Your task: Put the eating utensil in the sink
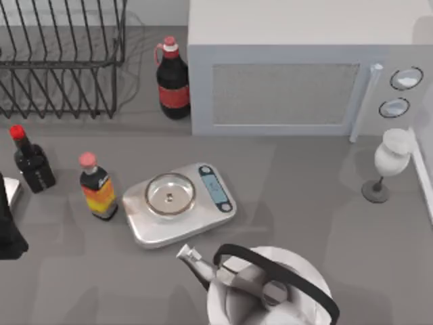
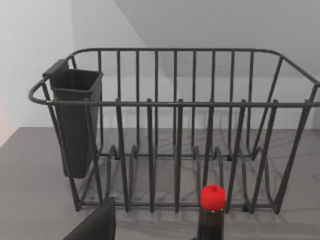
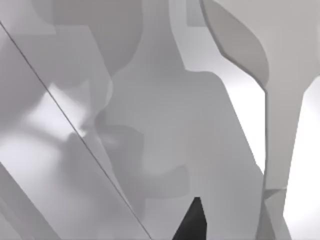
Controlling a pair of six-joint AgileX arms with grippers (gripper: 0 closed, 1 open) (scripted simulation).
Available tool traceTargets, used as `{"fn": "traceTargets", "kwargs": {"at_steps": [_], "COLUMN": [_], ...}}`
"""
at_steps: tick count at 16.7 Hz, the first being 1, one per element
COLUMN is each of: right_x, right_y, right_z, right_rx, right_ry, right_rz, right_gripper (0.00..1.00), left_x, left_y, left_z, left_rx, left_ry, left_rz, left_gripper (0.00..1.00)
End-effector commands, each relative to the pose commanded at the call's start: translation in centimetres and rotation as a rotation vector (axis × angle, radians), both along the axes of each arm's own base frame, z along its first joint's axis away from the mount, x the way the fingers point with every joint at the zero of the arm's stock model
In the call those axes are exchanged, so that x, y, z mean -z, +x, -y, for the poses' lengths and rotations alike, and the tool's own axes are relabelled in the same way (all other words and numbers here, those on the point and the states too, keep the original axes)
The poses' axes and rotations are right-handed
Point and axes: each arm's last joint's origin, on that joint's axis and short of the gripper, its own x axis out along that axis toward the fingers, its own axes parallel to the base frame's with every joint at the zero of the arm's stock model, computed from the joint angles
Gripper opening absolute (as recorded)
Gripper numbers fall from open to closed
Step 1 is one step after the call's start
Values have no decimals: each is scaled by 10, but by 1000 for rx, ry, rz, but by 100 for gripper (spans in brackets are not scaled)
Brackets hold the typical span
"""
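Observation:
The eating utensil is out of view, and so is the sink. My left arm [image 1: 8,227] sits parked at the table's left edge, beside a dark bottle with a red cap [image 1: 30,162]. A dark part of my left gripper [image 2: 97,224] pokes into the left wrist view, which faces the black wire dish rack [image 2: 175,105] and that bottle's red cap [image 2: 212,196]. The right wrist view looks closely at pale grey and white surfaces, with a dark tip of my right gripper [image 3: 192,222] at its lower edge.
A wire dish rack [image 1: 61,61] stands at the back left, with a cola bottle [image 1: 172,81] and a microwave [image 1: 298,74] to its right. An orange-labelled bottle [image 1: 98,189], a kitchen scale [image 1: 179,203], a kettle [image 1: 267,288] and a white wine glass [image 1: 389,159] stand nearer the front.

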Motion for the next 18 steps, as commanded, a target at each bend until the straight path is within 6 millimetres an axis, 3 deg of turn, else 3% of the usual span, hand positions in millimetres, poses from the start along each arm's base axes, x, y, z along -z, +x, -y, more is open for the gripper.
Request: {"fn": "traceTargets", "kwargs": {"at_steps": [13, 18], "right_x": [0, 0], "right_y": [0, 0], "right_z": [0, 0], "right_rx": [0, 0], "right_ry": [0, 0], "right_rz": [0, 0], "right_gripper": [98, 100], "left_x": [0, 0], "left_y": [0, 0], "left_z": [0, 0], "left_rx": [0, 0], "left_ry": [0, 0], "left_rz": [0, 0], "left_gripper": [100, 100]}}
